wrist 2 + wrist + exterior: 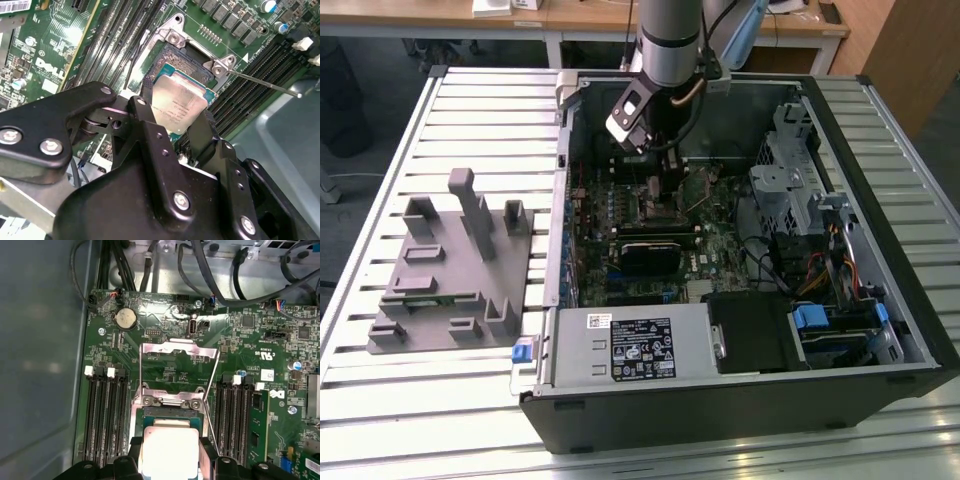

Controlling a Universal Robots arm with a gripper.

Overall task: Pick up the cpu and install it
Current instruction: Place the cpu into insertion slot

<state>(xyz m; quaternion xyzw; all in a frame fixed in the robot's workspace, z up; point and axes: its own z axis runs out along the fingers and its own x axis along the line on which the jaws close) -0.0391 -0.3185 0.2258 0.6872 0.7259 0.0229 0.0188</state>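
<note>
**Exterior view:** The arm reaches down into an open PC case [910, 200] lying on a slatted table [380, 400]. The gripper [655, 182] hangs low over the mobo [720, 240], toward the case's far wall. A grey fixture [450, 260] sits well apart on the exterior view's left.

**Second wrist view:** The gripper [175, 114] is clamped on the cpu [177, 100], w/ a finger [145, 120] on each of two opposite edges and the silver top up. The chip hovers just over the open socket [187, 62] and looks slightly askew to its frame. Can't tell whether a corner touches. A thin lever [265, 82] sticks out to one side.

**First wrist view:** The cpu [167, 450] sits in the gripper [169, 460], partly covering the socket [170, 412]. The load plate [180, 347] stands flipped open beyond it, w/ RAM slots [105, 410] on either side.

**Risks, by my reckoning:**
- A chip lowered tilted or rotated could bend socket pins.
- Wrong notch orientation would block seating.
- A slip on those thin edges could drop the chip onto the pins.
- The fingers might catch the frame or lever.

**Print:** There's a white label on the PSU [640, 345], white markings on the board and faint text on the chip lid. None of it is read out here.
</note>
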